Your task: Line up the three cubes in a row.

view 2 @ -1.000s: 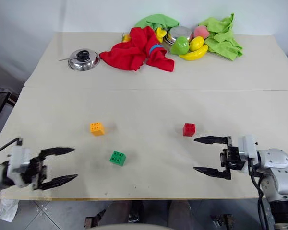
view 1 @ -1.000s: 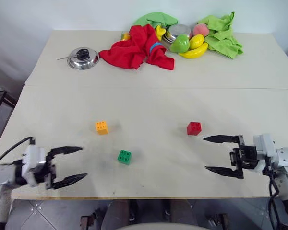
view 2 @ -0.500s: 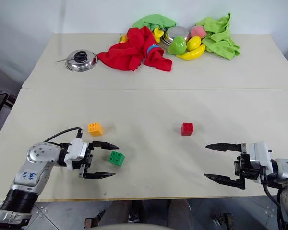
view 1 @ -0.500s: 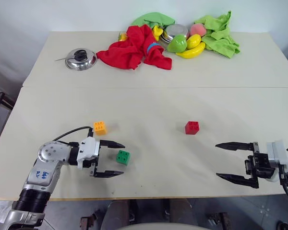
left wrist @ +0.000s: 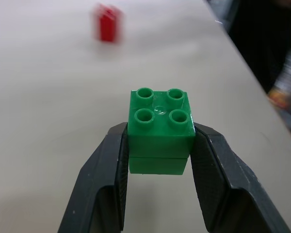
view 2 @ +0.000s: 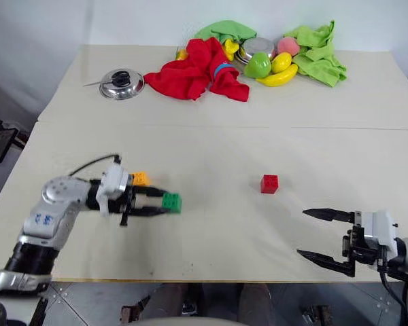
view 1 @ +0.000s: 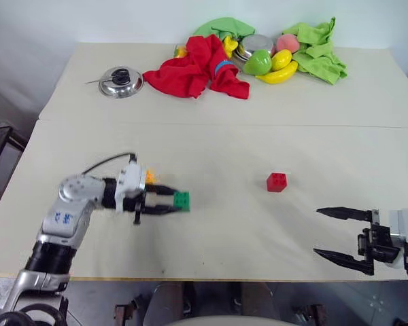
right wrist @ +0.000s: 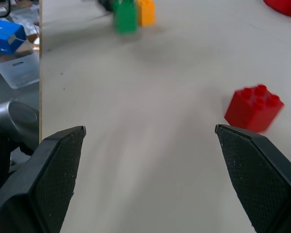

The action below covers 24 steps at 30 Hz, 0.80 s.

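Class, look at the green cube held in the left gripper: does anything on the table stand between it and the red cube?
Nothing visible does. The left gripper is shut on the green cube, and only bare table lies between it and the red cube. The orange cube sits behind the gripper, out of that path.

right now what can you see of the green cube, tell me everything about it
The green cube is a small building block of glossy plastic with four round studs on top and a seam around its lower part. It sits upright, studs up, clamped between the two black fingers of the left gripper, one pad on each side face. It is over the near left part of the table, just right of the orange-yellow cube and well left of the red cube. Whether its base touches the table cannot be told.
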Each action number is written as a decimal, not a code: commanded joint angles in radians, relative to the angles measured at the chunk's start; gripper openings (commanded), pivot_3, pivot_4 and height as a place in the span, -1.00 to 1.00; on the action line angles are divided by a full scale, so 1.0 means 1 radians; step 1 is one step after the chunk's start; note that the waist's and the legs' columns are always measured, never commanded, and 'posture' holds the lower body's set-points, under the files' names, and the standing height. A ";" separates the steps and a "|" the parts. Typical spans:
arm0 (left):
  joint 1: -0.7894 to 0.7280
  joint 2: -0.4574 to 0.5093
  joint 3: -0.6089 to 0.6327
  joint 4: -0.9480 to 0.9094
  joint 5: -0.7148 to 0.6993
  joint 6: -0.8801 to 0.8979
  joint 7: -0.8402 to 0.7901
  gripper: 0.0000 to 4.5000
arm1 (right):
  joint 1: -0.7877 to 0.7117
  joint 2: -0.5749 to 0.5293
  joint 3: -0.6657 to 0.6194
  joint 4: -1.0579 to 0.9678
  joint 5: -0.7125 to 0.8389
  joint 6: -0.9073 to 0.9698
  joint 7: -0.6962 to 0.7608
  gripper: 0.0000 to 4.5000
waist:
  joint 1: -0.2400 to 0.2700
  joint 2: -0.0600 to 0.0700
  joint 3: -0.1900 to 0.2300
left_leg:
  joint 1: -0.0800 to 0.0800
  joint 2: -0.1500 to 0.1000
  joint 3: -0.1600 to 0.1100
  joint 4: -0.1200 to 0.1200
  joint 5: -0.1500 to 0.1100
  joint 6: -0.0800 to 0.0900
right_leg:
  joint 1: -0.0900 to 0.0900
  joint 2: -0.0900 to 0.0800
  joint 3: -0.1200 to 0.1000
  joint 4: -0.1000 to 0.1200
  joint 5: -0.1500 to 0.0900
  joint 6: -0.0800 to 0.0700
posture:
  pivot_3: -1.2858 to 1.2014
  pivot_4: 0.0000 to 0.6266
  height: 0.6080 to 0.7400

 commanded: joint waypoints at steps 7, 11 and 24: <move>-0.327 -0.127 -0.110 0.115 0.010 0.172 0.012 -0.35 | 0.013 0.085 -0.082 -0.050 0.032 0.004 -0.093 1.00 | 0.006 0.000 0.000 | 0.001 -0.002 0.000 0.000 0.000 0.000 | 0.002 0.001 -0.001 -0.001 0.000 0.000 | 0.03 -0.52 1.00; -0.388 -0.253 -0.247 0.302 0.195 0.080 0.109 -0.35 | 0.016 0.138 -0.058 -0.093 0.023 0.000 -0.131 1.00 | 0.006 0.000 0.000 | 0.001 -0.005 0.000 0.000 0.000 0.000 | 0.003 0.003 -0.001 -0.003 0.001 0.001 | 0.03 -0.52 1.00; -0.448 -0.392 -0.284 0.520 0.346 -0.079 0.182 -0.35 | 0.058 0.172 -0.079 -0.089 0.018 -0.037 -0.127 1.00 | 0.007 -0.001 0.000 | -0.001 -0.002 0.000 0.000 0.001 0.000 | 0.001 0.002 -0.001 -0.003 0.001 0.002 | 0.03 -0.52 1.00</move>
